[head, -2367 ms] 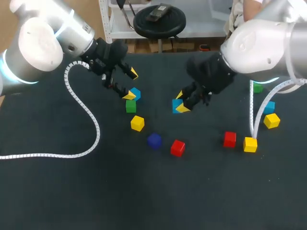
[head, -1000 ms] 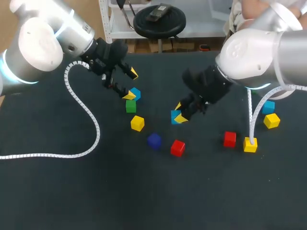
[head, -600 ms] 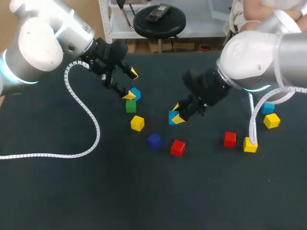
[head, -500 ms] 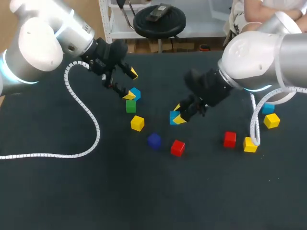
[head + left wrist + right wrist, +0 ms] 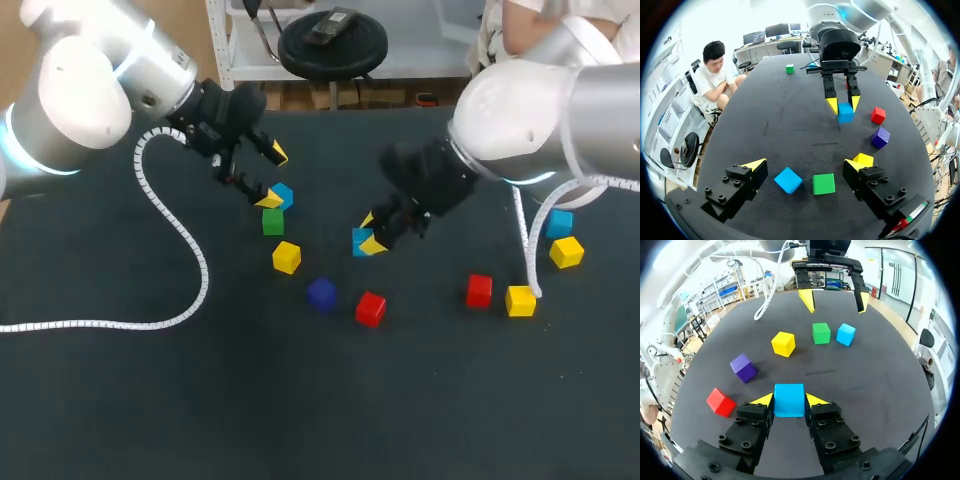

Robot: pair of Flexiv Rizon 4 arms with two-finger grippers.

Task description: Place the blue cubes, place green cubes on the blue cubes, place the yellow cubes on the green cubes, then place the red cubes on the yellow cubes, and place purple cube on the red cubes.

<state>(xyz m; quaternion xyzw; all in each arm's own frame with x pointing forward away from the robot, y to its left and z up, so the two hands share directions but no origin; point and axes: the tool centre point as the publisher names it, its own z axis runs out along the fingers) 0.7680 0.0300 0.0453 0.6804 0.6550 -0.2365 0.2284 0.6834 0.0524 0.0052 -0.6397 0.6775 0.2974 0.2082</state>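
The right end effector gripped the blue cube, seemingly light, rigid and smooth, squarely across two opposite flat faces.

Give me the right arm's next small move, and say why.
Probably keep the jaws shut and carry the held blue cube a little way toward the other blue cube, so it can be set down beside it. The right gripper is shut on it, blue cubes form the bottom layer, and nothing is stacked yet: the green cube sits alone.
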